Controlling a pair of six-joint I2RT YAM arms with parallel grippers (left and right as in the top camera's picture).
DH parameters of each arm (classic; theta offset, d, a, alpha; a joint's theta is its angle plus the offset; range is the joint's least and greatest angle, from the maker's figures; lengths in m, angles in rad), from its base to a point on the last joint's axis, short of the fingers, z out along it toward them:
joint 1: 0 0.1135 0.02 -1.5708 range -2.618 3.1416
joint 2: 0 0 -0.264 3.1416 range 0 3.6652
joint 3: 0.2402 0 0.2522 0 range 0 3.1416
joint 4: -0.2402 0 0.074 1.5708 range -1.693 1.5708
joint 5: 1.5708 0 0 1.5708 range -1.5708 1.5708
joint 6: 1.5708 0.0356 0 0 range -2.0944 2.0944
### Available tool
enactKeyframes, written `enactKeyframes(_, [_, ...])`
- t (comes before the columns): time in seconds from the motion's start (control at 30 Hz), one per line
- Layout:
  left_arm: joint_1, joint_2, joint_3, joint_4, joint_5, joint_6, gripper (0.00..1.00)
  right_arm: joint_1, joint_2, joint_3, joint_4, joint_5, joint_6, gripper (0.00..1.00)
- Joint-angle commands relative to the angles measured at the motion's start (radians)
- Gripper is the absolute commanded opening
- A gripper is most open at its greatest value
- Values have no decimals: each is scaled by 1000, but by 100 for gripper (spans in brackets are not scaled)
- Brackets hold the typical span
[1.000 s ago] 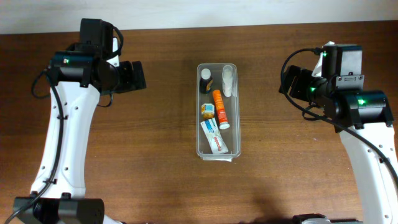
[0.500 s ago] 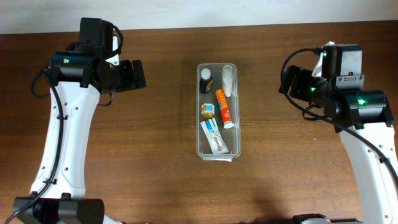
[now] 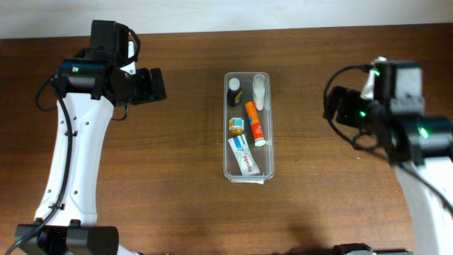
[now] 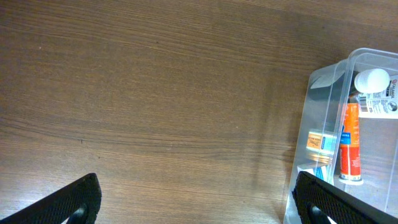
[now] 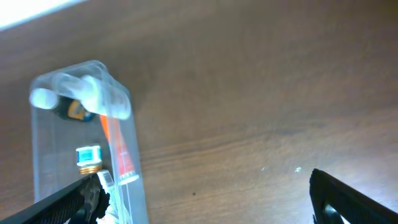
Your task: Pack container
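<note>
Left gripper [image 4: 199, 208] and right gripper [image 5: 214, 202] both gape wide, well apart from the container [image 3: 273, 134] between them on the wooden table [image 3: 177, 184]. Inside we count five: one white-capped dark bottle [image 3: 234, 91], one white bottle [image 3: 260, 92], one orange tube [image 3: 254, 122], one small jar [image 3: 236, 126], one toothpaste tube [image 3: 245, 156].

A robot test bench — two white arms [image 3: 67, 163] over a bare dark brown wooden tabletop [image 3: 177, 177], white wall behind.
</note>
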Motion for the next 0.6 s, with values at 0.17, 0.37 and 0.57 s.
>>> enactKeyframes(0.17, [5, -11, 5, 2, -11, 10, 99, -97, -407, -180, 108, 24, -285, 98])
enactKeyframes(0.37, [5, -11, 5, 2, -11, 10, 99, -155, -670, -456, 145, 23, -340, 98])
enactKeyframes(0.57, [5, -11, 5, 3, -11, 10, 99, -167, -914, -744, 232, 21, -340, 98])
